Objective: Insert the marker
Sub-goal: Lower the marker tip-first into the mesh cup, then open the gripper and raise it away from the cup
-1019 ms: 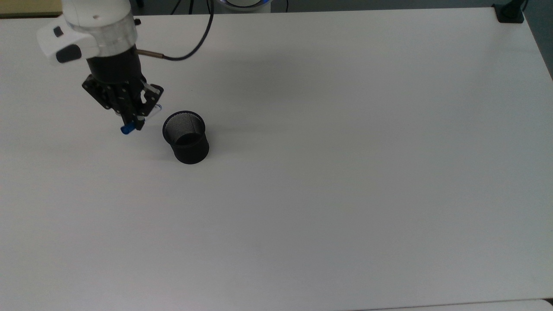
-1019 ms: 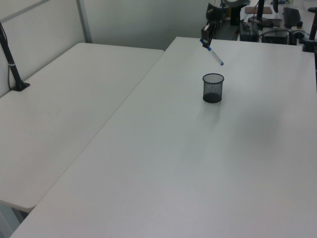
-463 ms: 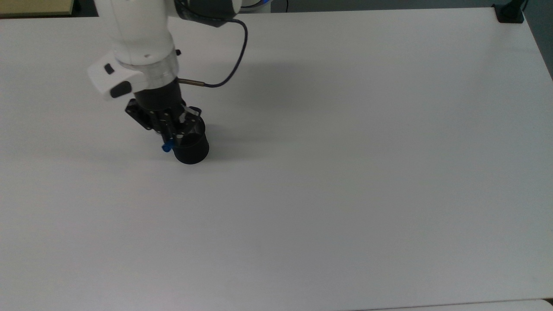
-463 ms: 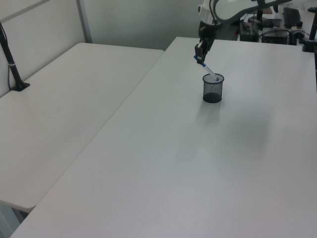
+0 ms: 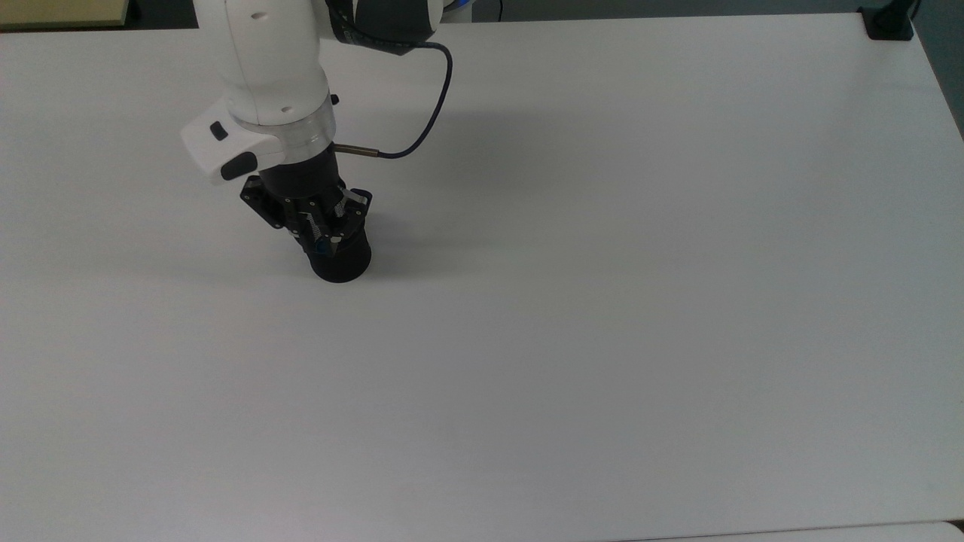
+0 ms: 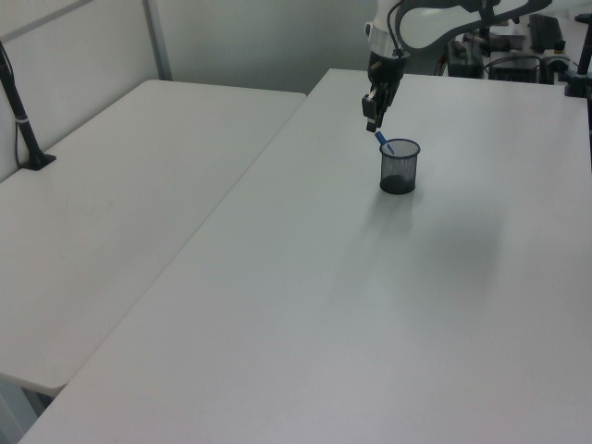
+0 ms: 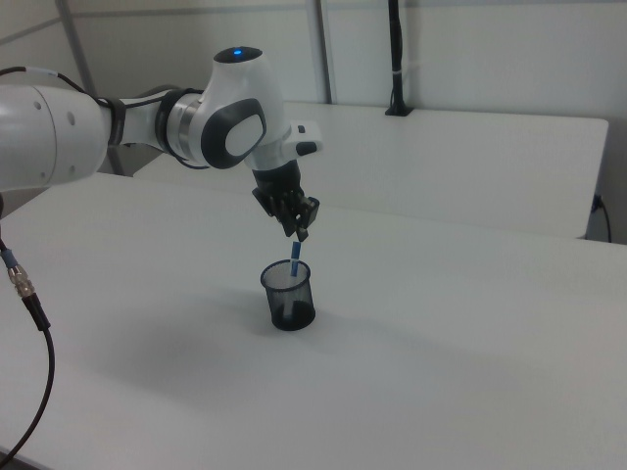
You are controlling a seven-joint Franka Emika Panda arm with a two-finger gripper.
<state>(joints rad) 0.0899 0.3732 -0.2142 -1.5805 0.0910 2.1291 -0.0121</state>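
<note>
Marker point(image 7: 296, 257) lower half inside cup point(image 7: 288, 296)

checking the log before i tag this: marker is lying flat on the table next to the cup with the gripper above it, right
Not quite. The marker is not flat on the table: it stands in the cup, its lower end inside and its blue top poking over the rim. The right view shows it. The gripper is above it, as you say.

One marker point(image 7: 297, 257) stands tilted in one black mesh cup point(image 7: 288, 297), both directly beneath the one hand point(image 7: 299, 227). Two white tabletops: one point(image 6: 370, 305) under the hand, a second point(image 6: 102, 203) beside it.
</note>
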